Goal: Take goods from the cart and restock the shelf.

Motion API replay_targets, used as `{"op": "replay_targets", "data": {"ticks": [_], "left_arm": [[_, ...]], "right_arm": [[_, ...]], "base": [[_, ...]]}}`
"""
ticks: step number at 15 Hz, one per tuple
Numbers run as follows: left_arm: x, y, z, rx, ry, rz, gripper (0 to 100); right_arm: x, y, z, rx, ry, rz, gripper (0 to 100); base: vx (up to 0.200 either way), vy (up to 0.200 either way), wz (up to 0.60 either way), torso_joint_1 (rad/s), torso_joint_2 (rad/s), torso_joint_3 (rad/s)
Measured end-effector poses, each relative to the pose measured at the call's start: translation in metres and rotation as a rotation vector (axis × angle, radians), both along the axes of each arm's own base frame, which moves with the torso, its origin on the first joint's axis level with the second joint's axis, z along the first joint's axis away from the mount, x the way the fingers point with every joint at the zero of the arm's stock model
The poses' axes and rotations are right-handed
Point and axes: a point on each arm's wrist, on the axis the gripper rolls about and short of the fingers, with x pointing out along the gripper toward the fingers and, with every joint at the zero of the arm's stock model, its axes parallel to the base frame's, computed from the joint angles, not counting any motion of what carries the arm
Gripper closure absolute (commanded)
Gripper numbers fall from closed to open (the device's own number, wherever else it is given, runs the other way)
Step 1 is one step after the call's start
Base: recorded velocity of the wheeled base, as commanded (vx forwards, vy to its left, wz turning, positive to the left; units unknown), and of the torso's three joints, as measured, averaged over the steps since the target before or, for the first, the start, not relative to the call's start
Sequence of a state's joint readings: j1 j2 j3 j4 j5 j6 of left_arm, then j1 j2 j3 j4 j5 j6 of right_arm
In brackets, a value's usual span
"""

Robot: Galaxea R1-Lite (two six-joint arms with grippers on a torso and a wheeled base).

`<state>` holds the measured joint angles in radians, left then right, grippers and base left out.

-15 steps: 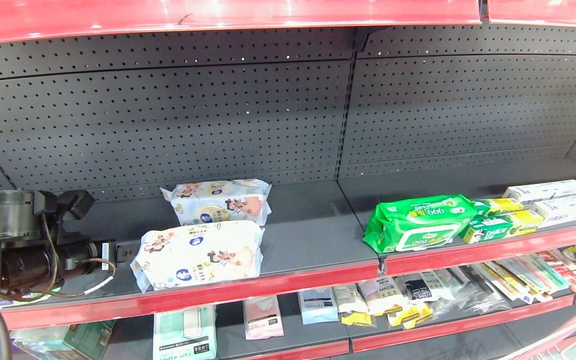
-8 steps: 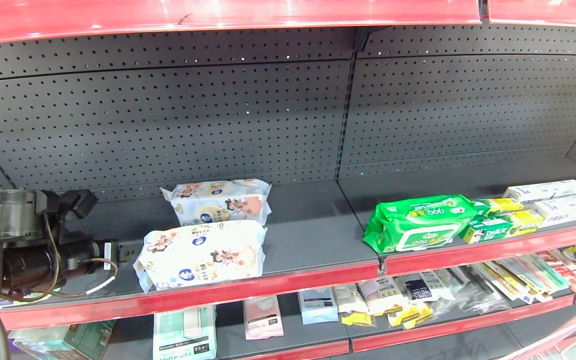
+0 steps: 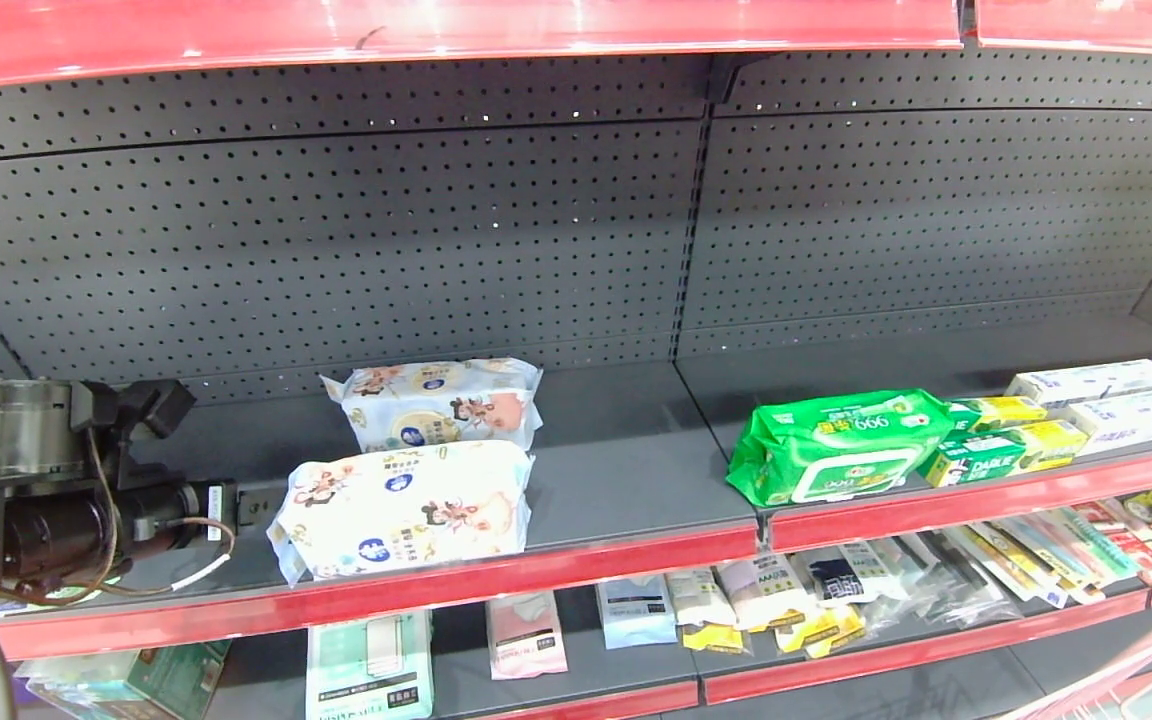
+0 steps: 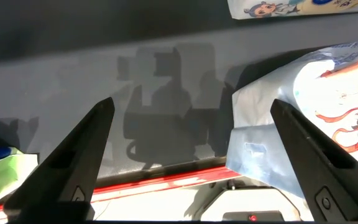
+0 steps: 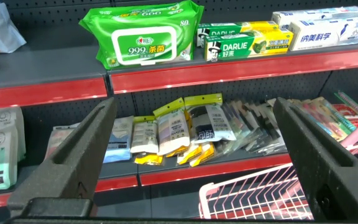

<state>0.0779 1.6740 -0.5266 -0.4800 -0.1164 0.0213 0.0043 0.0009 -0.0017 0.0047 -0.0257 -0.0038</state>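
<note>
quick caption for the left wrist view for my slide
Open left claw over the grey shelf, beside the end of a white wipes pack.

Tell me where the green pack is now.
In the head view, the green pack lies on the right section of the shelf, near its front edge, beside the green-yellow boxes.

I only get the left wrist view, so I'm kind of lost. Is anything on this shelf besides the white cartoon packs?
Observer: Yes, a green wipes pack lies farther right on the shelf.
Operator: What's beside it?
Observer: Some green-and-yellow boxes, close on its right side.
Operator: Is the other end effector holding anything?
Observer: No, the right end effector is open and empty.
</note>
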Motion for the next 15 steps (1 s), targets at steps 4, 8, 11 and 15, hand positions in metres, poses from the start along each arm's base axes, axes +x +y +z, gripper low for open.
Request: {"op": "replay_targets", "data": {"ticks": [4,8,11,15], "left_arm": [[-0.0001,-0.0001,0.0,0.0,0.0,0.0,0],[0.0002,-0.0011,0.0006,0.0,-0.003,-0.005,0],[0.0001,-0.0033,0.001,0.0,-0.004,-0.012,0],[0.0,-0.0038,0.0015,0.0,-0.01,-0.014,0]], "right_arm": [[0.0,0.0,0.0,0.0,0.0,0.0,0],[0.0,0.0,0.0,0.0,0.0,0.0,0],[0.0,0.0,0.0,0.0,0.0,0.0,0],[0.0,0.0,0.0,0.0,0.0,0.0,0]], "base": [[0.0,0.0,0.0,0.0,0.0,0.0],[0.0,0.0,0.0,0.0,0.0,0.0],[0.0,0.0,0.0,0.0,0.0,0.0],[0.0,0.0,0.0,0.0,0.0,0.0]]}}
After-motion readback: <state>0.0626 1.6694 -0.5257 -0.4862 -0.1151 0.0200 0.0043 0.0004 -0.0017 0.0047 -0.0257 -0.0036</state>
